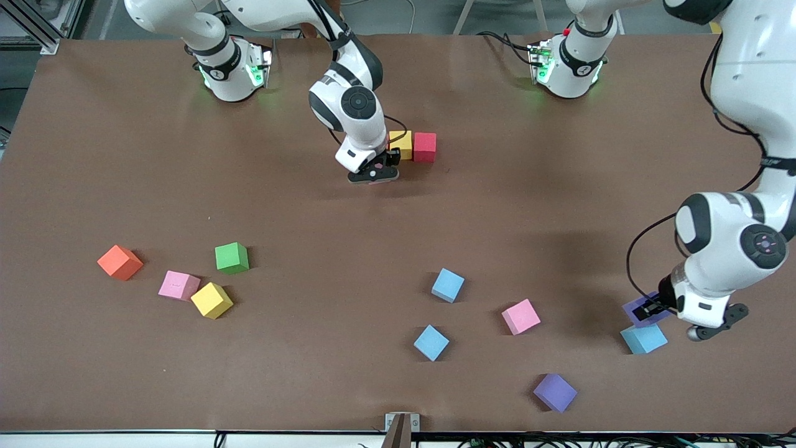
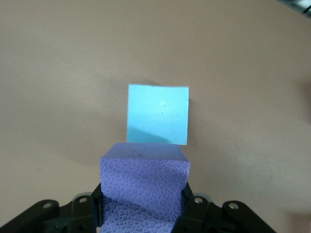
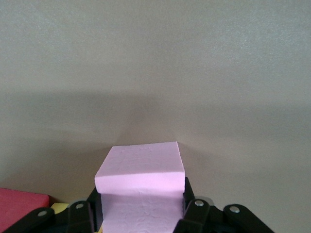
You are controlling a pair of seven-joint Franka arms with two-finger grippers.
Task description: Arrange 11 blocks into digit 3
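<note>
I am working in a robotics lab; two white arm bases with green status lights are bolted along the far edge of the tabletop, which is covered in plain brown sheeting; loose black cables run at that edge, an aluminium frame stands past one corner, and a camera mount sits at the near edge

Even overhead light, soft shadows, no glare

The brown table was evenly lit in the front view; the arms threw broad, diffuse shadows onto it. Both wrist views looked paler and washed, the held purple block and pink block slightly soft up close.
</note>
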